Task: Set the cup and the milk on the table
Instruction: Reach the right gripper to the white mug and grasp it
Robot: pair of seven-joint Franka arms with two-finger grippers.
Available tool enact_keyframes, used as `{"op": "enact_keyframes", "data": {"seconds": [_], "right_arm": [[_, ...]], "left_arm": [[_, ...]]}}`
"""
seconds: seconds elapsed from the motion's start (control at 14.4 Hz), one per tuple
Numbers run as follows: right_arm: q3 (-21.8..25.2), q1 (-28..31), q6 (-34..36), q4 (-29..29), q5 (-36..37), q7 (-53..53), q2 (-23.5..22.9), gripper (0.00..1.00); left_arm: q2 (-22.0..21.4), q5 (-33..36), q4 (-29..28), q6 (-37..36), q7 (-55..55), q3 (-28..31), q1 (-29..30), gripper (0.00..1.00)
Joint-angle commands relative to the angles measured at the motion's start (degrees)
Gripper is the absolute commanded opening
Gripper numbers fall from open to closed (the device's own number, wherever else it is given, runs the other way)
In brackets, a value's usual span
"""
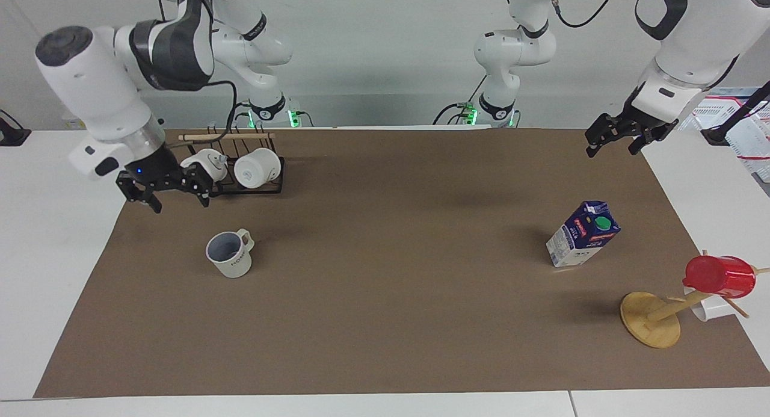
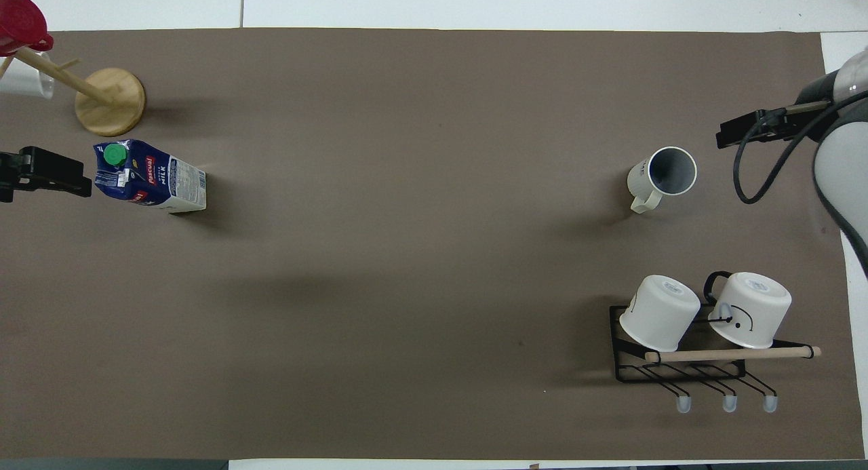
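The cup [image 1: 230, 255], a cream-white mug with a grey-blue inside, stands upright on the brown mat of the table [image 1: 391, 296] toward the right arm's end; it also shows in the overhead view [image 2: 662, 176]. The milk [image 1: 582, 234], a blue and white carton with a green cap, stands on the mat toward the left arm's end, and shows in the overhead view [image 2: 150, 178]. My right gripper [image 1: 174, 199] is open and empty, raised over the mat's edge beside the cup. My left gripper [image 1: 613, 147] is open and empty, raised over the mat's edge beside the milk, and waits.
A black wire rack [image 1: 243, 188] holding two white mugs [image 2: 705, 314] stands nearer to the robots than the cup. A wooden mug tree [image 1: 651, 319] carrying a red cup [image 1: 719, 277] and a white cup [image 1: 714, 309] stands farther from the robots than the milk.
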State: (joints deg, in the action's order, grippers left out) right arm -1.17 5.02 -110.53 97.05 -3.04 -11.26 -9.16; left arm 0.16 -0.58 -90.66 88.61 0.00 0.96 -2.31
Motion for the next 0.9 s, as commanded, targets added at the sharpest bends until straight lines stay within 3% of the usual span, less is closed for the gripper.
{"op": "enact_keyframes", "data": {"seconds": [0.0, 0.14, 0.56, 0.62, 0.69, 0.76, 0.83], "right_arm": [[-0.33, 1.22, -12.91, 14.61, -1.96, -3.51, 3.27, 1.00], [-0.33, 0.78, -19.00, 17.99, -2.23, -3.51, 2.66, 1.00], [-0.33, 0.43, -25.70, 18.08, -2.23, -3.42, -2.53, 1.00], [-0.33, 0.51, -26.05, 18.08, -2.32, -3.33, -3.31, 0.94], [-0.33, 0.51, -26.92, 18.08, -2.41, -3.33, -4.02, 0.85], [-0.33, 0.43, -27.02, 18.08, -2.41, -3.25, -4.03, 0.68], [-0.41, 0.43, -27.02, 18.00, -2.67, -3.25, -4.03, 0.30]], "left_arm": [[-1.30, 0.14, -1.36, 0.69, 0.44, -0.17, 0.47, 1.00], [-1.30, 0.23, -1.36, 0.69, 0.44, -0.17, 0.47, 1.00], [-1.30, 0.23, -1.36, 0.69, 0.44, -0.17, 0.47, 1.00], [-1.30, 0.14, -1.36, 0.69, 0.44, -0.17, 0.47, 1.00], [-1.30, 0.22, -1.36, 0.69, 0.44, -0.17, 0.47, 1.00], [-1.30, 0.23, -1.36, 0.69, 0.44, -0.17, 0.47, 1.00], [-1.30, 0.14, -1.36, 0.69, 0.44, -0.17, 0.47, 1.00]]}}
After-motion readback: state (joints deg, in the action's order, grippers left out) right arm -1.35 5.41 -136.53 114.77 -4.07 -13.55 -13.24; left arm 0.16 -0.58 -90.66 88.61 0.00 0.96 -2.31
